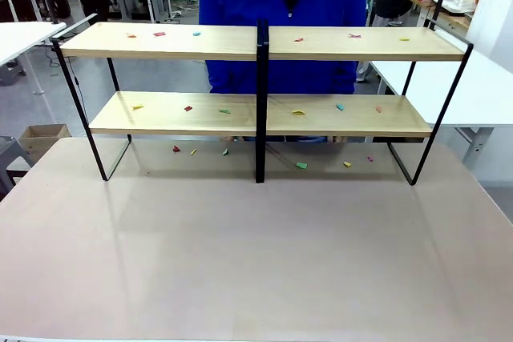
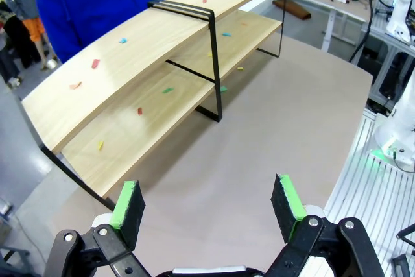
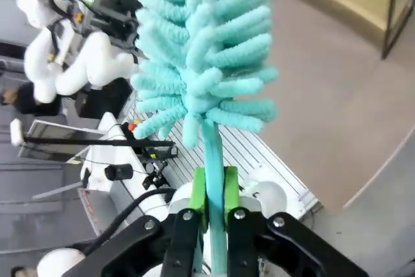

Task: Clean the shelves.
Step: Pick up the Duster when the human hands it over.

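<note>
Shelves (image 1: 200, 115) are standing across the far side of the table (image 1: 256, 262), coloured scraps (image 1: 298, 112) lying on both boards. Left gripper (image 2: 207, 202) is hanging wide open; right gripper (image 3: 214, 189) is clamping a teal duster (image 3: 207, 50) by its handle.

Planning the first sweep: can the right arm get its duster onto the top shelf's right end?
Probably yes. The right gripper is shut on the duster, whose head hangs up by that end of the shelves; the top board is open from above, with only small scraps on it.
</note>
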`<state>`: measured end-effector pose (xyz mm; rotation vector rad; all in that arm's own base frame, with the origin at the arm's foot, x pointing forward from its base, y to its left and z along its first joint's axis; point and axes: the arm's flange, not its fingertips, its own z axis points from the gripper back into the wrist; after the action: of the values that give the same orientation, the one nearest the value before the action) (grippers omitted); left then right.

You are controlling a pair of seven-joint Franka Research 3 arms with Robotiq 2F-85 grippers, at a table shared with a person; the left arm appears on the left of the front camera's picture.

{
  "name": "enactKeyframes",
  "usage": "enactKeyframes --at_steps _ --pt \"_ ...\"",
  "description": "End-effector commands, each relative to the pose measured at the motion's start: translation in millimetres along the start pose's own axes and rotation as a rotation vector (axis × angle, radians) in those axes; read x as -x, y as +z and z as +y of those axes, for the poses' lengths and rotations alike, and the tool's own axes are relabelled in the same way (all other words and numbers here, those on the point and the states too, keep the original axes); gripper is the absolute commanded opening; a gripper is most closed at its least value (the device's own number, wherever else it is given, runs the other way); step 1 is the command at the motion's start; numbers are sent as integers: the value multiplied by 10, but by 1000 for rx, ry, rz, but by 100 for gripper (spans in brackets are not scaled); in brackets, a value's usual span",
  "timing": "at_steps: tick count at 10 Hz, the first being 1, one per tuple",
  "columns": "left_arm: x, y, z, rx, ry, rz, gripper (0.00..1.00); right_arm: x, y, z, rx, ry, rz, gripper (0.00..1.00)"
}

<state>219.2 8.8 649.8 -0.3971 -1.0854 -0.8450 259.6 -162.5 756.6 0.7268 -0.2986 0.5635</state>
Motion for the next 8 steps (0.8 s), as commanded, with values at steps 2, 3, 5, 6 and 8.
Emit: enactKeyframes --at_steps 2,3,5,6,8 --pt "-1 -7 8 3 2 0 100 0 0 0 0 0 0 0" --pt "-1 -7 8 3 2 0 100 0 0 0 0 0 0 0" --pt "-1 -7 8 3 2 0 100 0 0 0 0 0 0 0" --pt "-1 -7 8 3 2 0 100 0 0 0 0 0 0 0" --pt "-1 -7 8 3 2 0 100 0 0 0 0 0 0 0"
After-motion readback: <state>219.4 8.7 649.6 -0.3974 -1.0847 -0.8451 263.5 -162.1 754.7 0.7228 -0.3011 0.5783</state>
